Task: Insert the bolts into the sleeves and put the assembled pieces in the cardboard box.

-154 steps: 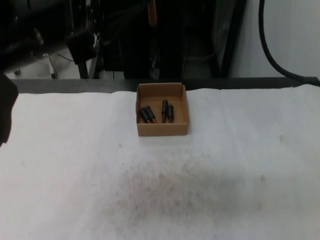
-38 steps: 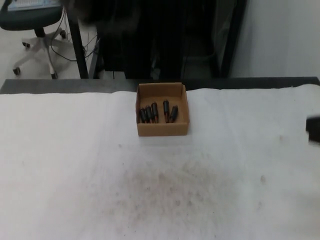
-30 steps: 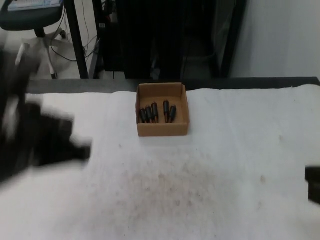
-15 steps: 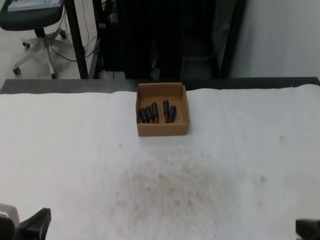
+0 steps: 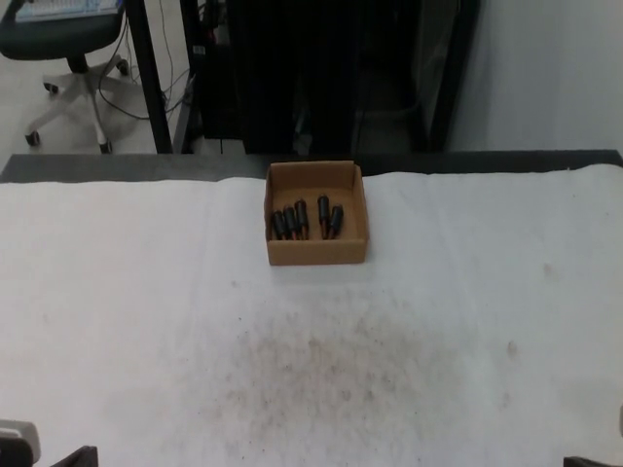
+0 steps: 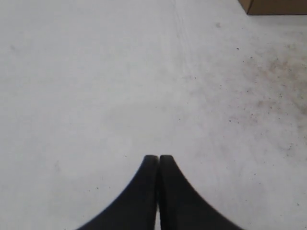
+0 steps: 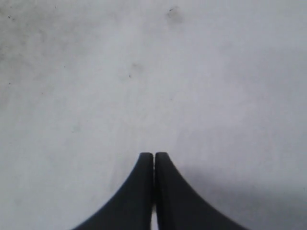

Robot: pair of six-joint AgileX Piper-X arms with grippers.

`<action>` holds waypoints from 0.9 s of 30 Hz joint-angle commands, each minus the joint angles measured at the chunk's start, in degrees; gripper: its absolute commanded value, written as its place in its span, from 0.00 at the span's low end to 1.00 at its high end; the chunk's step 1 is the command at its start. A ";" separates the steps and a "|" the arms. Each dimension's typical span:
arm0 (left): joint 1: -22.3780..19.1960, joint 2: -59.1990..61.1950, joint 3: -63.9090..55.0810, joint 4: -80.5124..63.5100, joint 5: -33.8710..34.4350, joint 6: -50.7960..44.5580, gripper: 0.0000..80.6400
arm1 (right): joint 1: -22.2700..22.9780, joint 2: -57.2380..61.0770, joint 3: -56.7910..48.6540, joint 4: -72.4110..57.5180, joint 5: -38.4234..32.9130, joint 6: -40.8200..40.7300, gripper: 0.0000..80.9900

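Assembled pieces (image 5: 307, 220): in the high view, five are lying side by side inside the cardboard box (image 5: 316, 254), long axes running roughly away from the arms. The box is sitting at the far middle of the desk (image 5: 146, 292), close to its back edge. Parts of one arm (image 5: 73, 455) and another (image 5: 594, 463) are showing at the near corners, well apart from the box.

In the left wrist view, the left gripper (image 6: 159, 160) is hanging over bare cloth, fingers pressed together on nothing. A corner of the box (image 6: 273, 5) is lying well ahead.

In the right wrist view, the right gripper (image 7: 154, 157) is likewise pressed together and holding nothing, over stained cloth.

Judgement: neither arm is clearly nearer, and open cloth is leaving ample room all round.
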 commanded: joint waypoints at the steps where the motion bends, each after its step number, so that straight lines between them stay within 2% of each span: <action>1: 0.00 -0.52 -0.54 0.21 -0.45 -1.44 0.00 | 0.12 0.09 -0.31 -3.78 0.41 -0.24 0.01; 6: 0.00 -0.52 -0.54 0.01 -2.32 -0.88 0.00 | 0.12 0.09 -0.31 -3.77 0.41 -0.24 0.01; 19: 0.00 -0.52 -0.54 0.01 -1.27 -0.88 0.00 | 0.78 -0.83 -0.31 -4.00 0.44 -0.13 0.01; 27: 0.00 -0.52 -0.54 0.01 -1.27 -0.88 0.00 | 8.52 -5.69 -0.31 -4.57 0.76 -0.13 0.01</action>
